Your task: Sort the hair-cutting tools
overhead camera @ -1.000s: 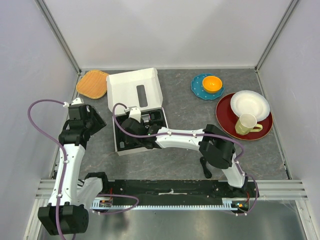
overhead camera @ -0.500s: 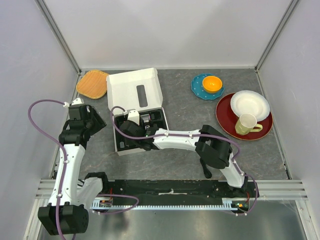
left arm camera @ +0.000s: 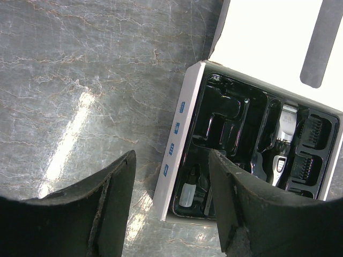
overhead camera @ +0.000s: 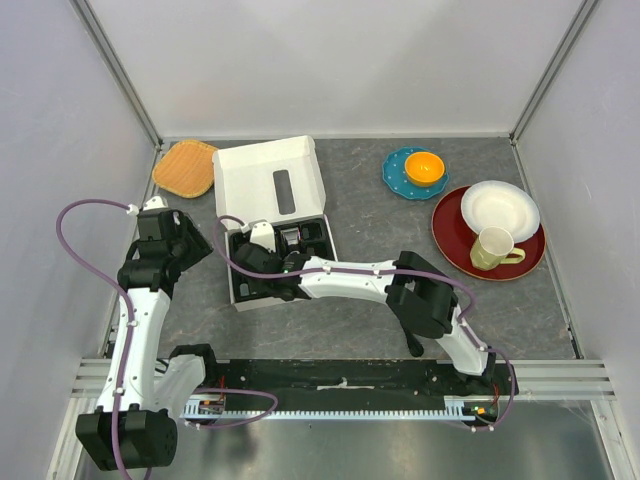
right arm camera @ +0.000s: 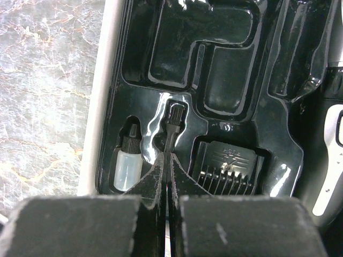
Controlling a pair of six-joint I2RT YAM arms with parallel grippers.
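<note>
Hair-cutting tools are mostly packed in the white box (overhead camera: 268,180), left of centre on the table (overhead camera: 360,215), with its lid flipped open to the far side. In the top view my right gripper (overhead camera: 255,272) reaches across into the box's near half and covers most of it, so I can't tell what sits where. My left gripper (overhead camera: 194,240) hangs just left of the box. Over on the right there's an orange bowl (overhead camera: 425,167) on a blue plate (overhead camera: 397,180), plus a white bowl (overhead camera: 500,208) and a cup (overhead camera: 492,248) on a red plate (overhead camera: 448,238). Something black (overhead camera: 409,335) lies by my right arm, half hidden, no clue what.

Left wrist view: my left jaws stand wide with nothing between them, only table and the open box below. This one shows the black tray (left arm camera: 225,123) properly. The clipper (left arm camera: 283,144) lies in a long slot, two comb guards (left arm camera: 310,128) are right of it, and a little bottle (left arm camera: 187,194) is in the near-left corner.

Right wrist view: my right jaws are pinched tight on the handle of the thin brush (right arm camera: 172,123). Its bristle end is at the slot between the bottle and a comb guard (right arm camera: 230,166). Can't tell if it's seated or lifted. The clipper is cut off at the right edge.
</note>
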